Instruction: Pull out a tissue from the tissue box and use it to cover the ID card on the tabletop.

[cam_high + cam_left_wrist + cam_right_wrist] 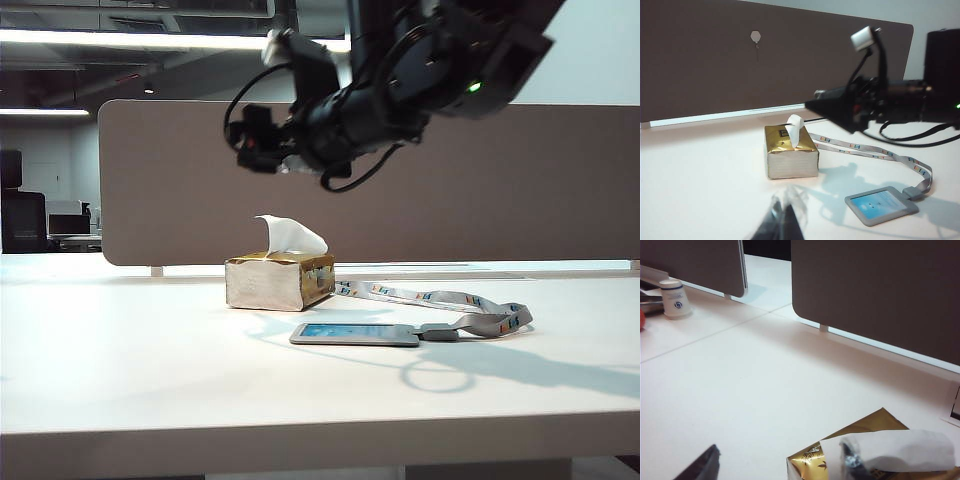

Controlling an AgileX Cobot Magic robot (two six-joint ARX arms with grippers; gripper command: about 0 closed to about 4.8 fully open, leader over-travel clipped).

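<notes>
White tuft: tissue (290, 234) stands from the gold tissue box (279, 280), mid-bench.
Right pincer (821, 101): hangs above the box; spread cannot be told.
Left pincer (782, 220): well above bench, pressed together, empty.
Risk: the light box may lift with the sheet.
Nearby: ID card (355, 334) uncovered; lanyard (450, 303) touches the box.
</notes>
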